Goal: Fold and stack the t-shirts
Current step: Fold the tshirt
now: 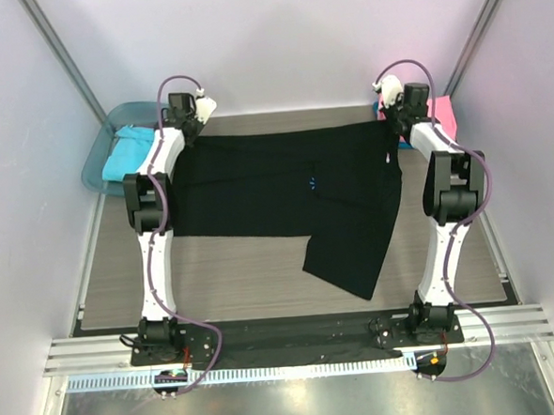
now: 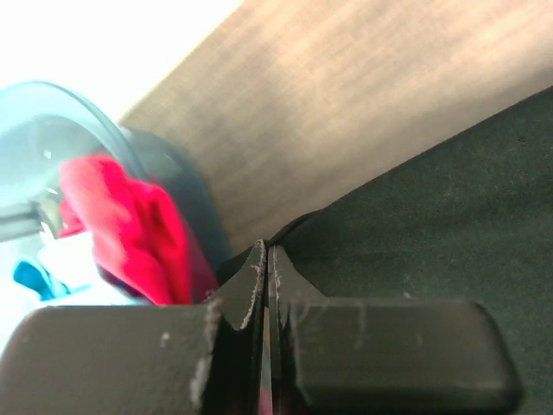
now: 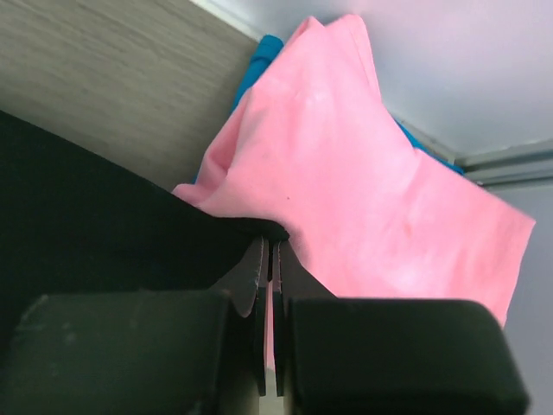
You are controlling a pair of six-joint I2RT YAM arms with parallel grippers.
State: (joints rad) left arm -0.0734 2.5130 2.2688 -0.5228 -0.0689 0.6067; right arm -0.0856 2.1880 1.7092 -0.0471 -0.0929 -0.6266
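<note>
The large black t-shirt (image 1: 286,193) lies spread across the table, a light-blue mark (image 1: 312,181) near its middle and one flap hanging toward the front. My left gripper (image 1: 197,128) is shut on the black t-shirt's far left corner (image 2: 415,216). My right gripper (image 1: 390,118) is shut on its far right corner (image 3: 95,216). A pink t-shirt (image 1: 443,114) lies at the far right, right behind the right gripper (image 3: 270,246), with a blue one (image 3: 259,60) under it. A red t-shirt (image 2: 130,225) and a turquoise one (image 1: 128,151) lie in the tub.
A translucent teal plastic tub (image 1: 104,147) stands at the far left corner, close beside my left gripper (image 2: 266,255). White walls enclose the table on the left, back and right. The wooden tabletop (image 1: 235,285) shows in front of the black shirt.
</note>
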